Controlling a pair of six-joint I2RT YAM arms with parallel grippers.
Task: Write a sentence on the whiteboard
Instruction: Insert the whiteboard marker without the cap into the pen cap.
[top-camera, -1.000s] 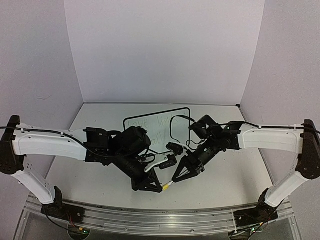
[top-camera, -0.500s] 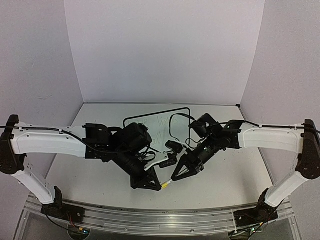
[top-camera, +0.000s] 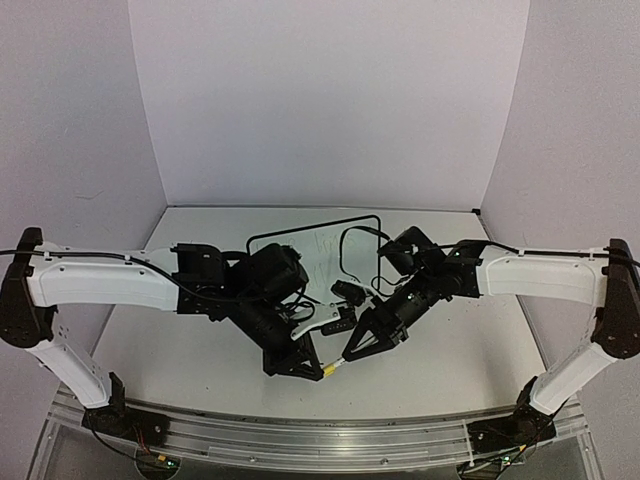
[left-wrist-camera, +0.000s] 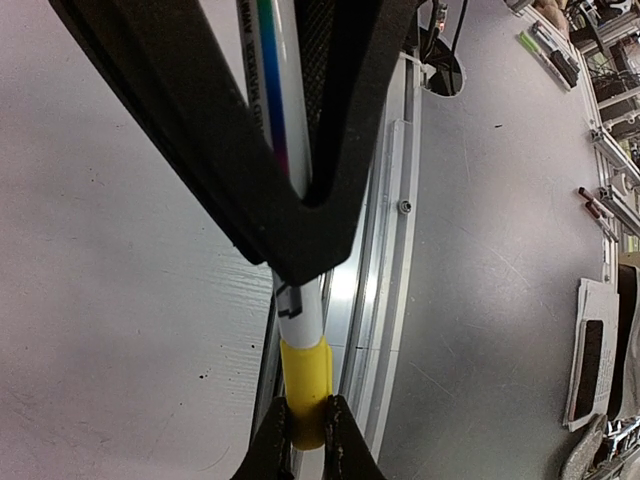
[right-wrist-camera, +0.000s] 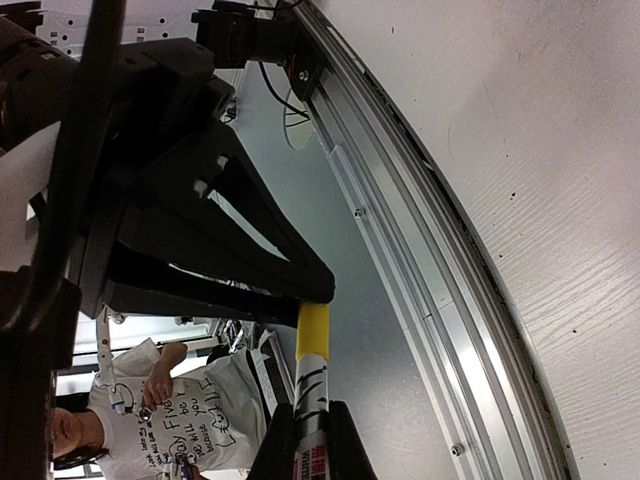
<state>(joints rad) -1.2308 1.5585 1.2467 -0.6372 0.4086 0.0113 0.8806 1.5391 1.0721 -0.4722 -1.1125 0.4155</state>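
My left gripper (left-wrist-camera: 298, 250) pinches the marker's yellow cap. My right gripper (right-wrist-camera: 308, 440) pinches the barrel, probably for capping. The whiteboard (top-camera: 325, 262) lies on the bench (top-camera: 450, 350) behind, with the sentence (top-camera: 322, 240) faint.

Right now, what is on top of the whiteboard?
Faint writing shows on the whiteboard's far part; a black cable over its right side. The left arm and right arm hide its near part.
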